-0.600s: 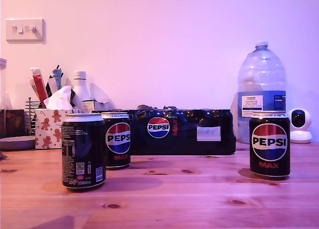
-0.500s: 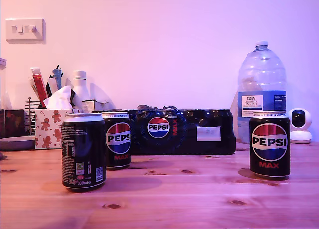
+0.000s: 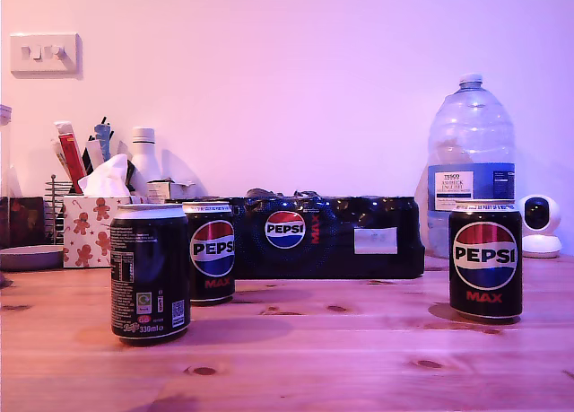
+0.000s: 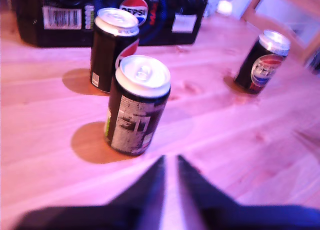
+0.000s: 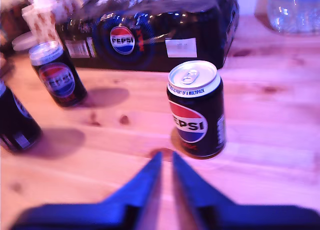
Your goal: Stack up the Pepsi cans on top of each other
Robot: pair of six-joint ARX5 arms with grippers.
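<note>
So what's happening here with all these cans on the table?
Nothing is being held yet. Three Pepsi Max cans stand upright and apart on the wooden table, none stacked. My first gripper hangs just short of the can showing its small print. My second gripper hangs short of the can by the water bottle. The third can stands in front of the multipack.

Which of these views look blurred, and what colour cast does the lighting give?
Exterior view: sharp, pink-purple cast over the wall and table. First wrist view: soft blur, the nearest can smeared. Second wrist view: edges blurred, the near can clearer.
</note>
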